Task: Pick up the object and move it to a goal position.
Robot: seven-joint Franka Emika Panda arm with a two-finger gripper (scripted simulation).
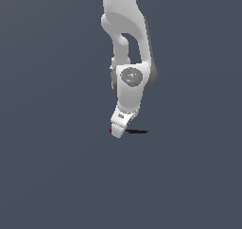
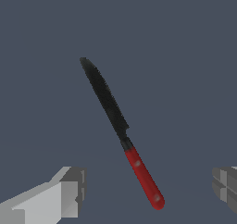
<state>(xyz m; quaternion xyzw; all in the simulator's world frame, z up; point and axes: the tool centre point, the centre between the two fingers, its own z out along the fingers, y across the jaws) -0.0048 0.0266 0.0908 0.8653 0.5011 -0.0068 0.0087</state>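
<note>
The gripper (image 2: 148, 190) hangs spread wide, holding nothing. The knife (image 2: 121, 133) lies flat at mid-frame, its red end between the fingers (image 2: 62, 197)

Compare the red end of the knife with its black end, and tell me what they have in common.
In the wrist view the red end is short, smooth and rounded at its tip, while the black end is longer, flatter and tapers to a point. The red end lies between the open gripper fingers; the black end reaches away beyond them. Both belong to one straight knife lying flat on the grey floor.
</note>
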